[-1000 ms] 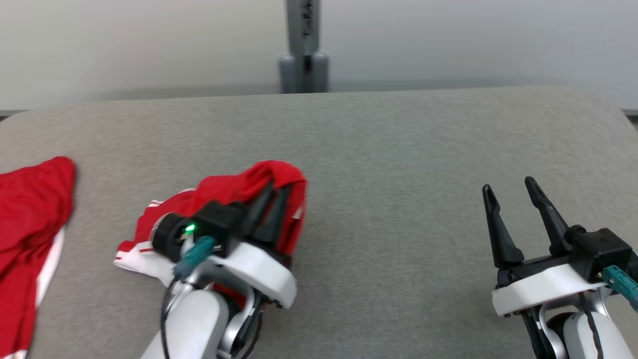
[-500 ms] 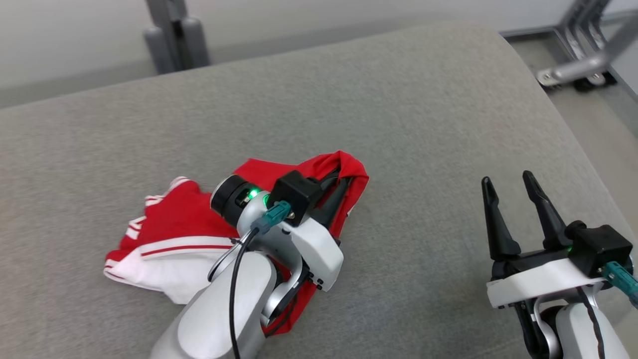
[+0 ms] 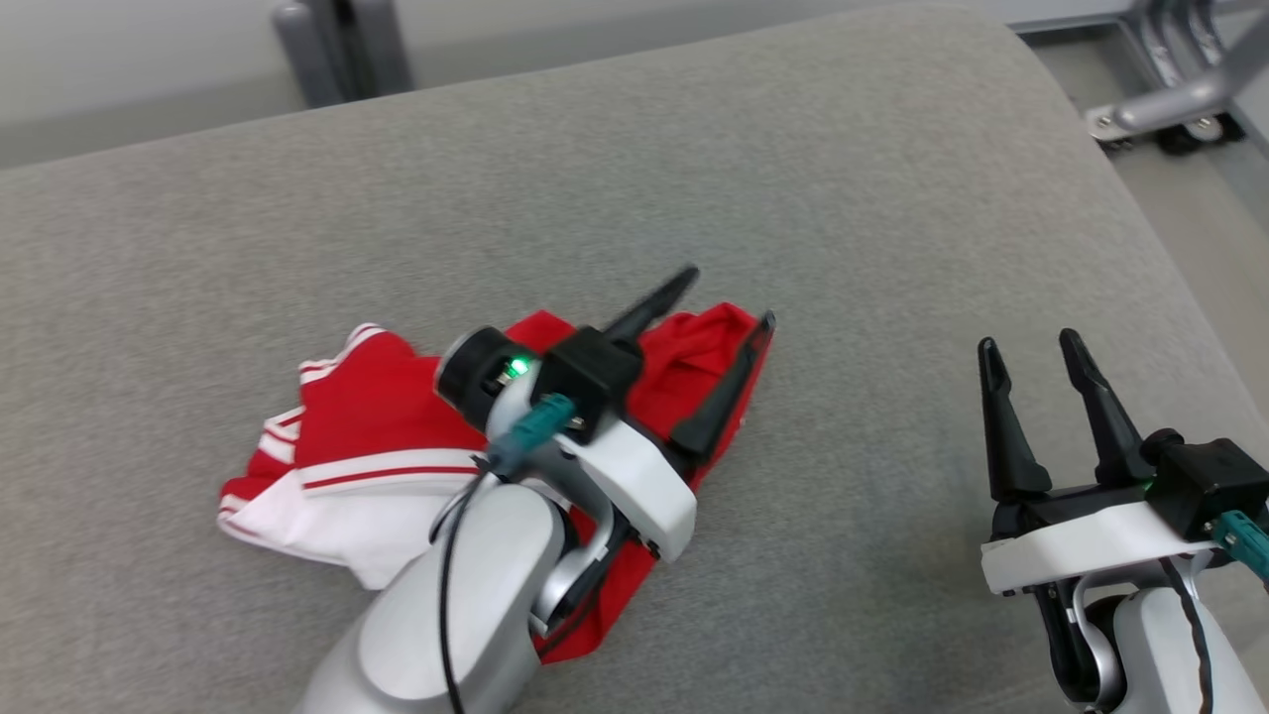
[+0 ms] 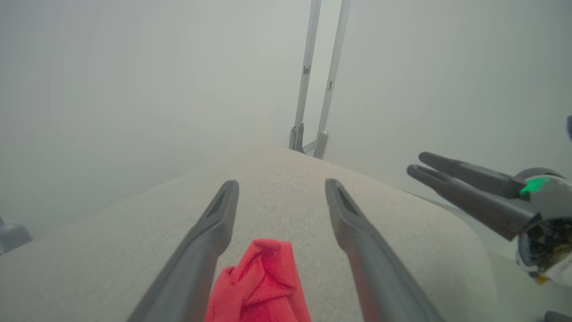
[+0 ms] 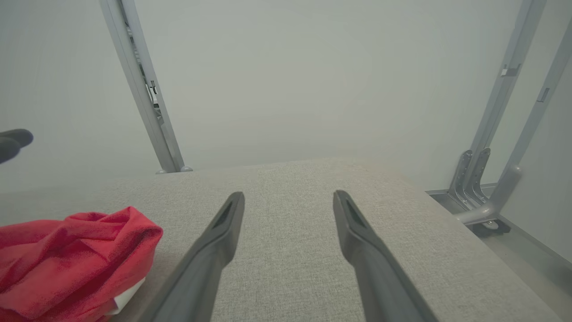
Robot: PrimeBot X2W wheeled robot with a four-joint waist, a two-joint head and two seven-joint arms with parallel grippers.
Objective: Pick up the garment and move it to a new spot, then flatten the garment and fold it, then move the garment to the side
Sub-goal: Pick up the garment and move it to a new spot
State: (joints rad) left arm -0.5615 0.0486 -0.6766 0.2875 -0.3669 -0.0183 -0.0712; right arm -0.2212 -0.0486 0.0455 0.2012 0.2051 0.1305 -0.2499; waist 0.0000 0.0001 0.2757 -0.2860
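Just changed: the left gripper, pinched shut on a red fold 0.5 seconds ago, has spread its 2 fingers wide.
Left gripper's hold: nothing. In its wrist view a bunched ridge of cloth lies low between the parted fingers, loose, not clamped.
Garment: red with white striped trim, crumpled on the grey padded table, left of middle, partly under the left forearm.
Right gripper: fingers parted, empty, above the table and well apart from the cloth.
Camera: the head has swung since 1 second ago, so the framing differs.
Meaning: I'd judge the drop at the new spot is done. Flattening comes next, and with the heap so bunched, 2 clean edges must be found first.
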